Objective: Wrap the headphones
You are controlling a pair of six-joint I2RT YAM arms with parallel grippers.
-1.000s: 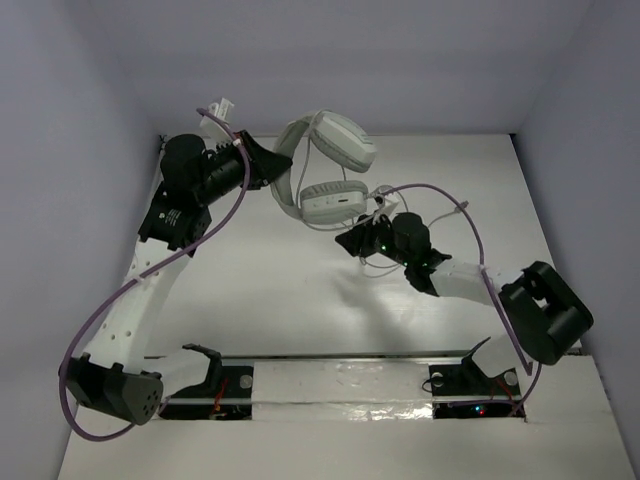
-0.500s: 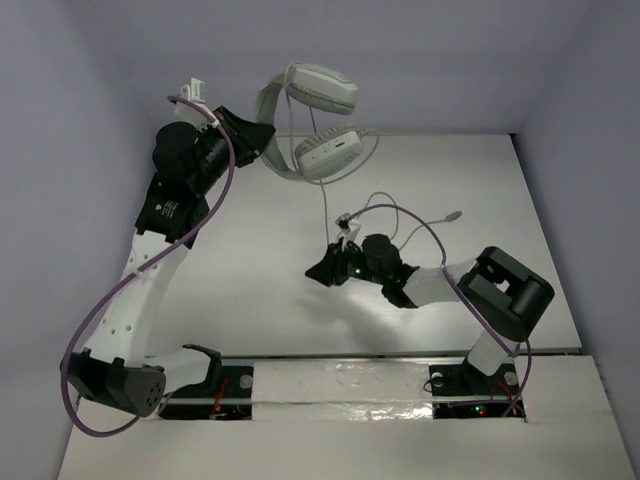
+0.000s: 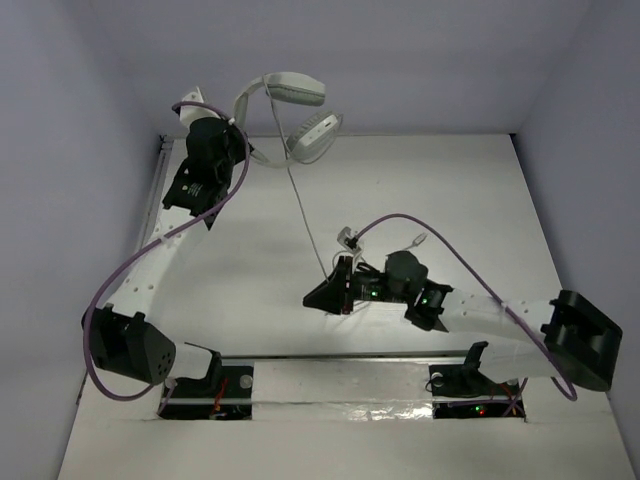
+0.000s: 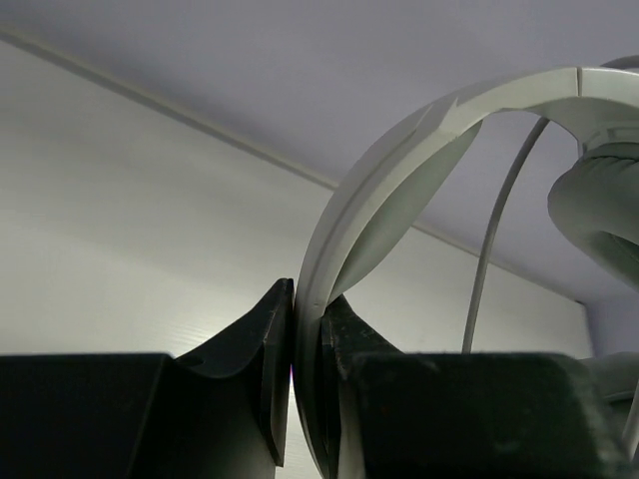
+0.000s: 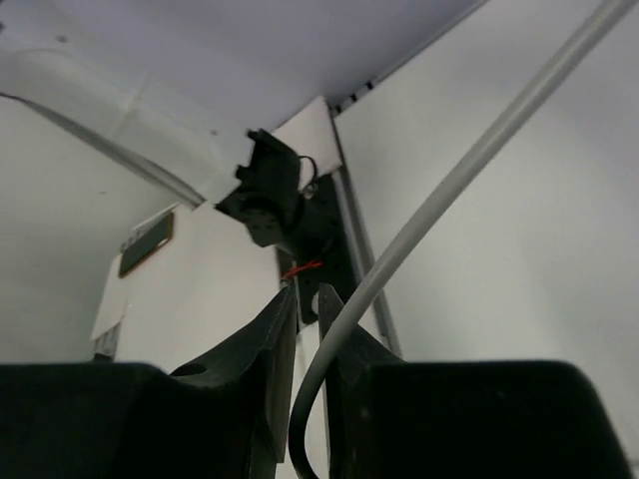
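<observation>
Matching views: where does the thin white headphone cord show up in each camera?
Top external: thin white cord drops from the raised white headphones diagonally to the right gripper, centre frame.
Left wrist: thin pale line right of centre, beside the curved headband.
Right wrist: diagonal from top right down between the fingers.
Shared landmark: white table, in all three.

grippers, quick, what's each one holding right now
left gripper: jaws closed on the headband of the headphones.
right gripper: jaws closed around the cord.
</observation>
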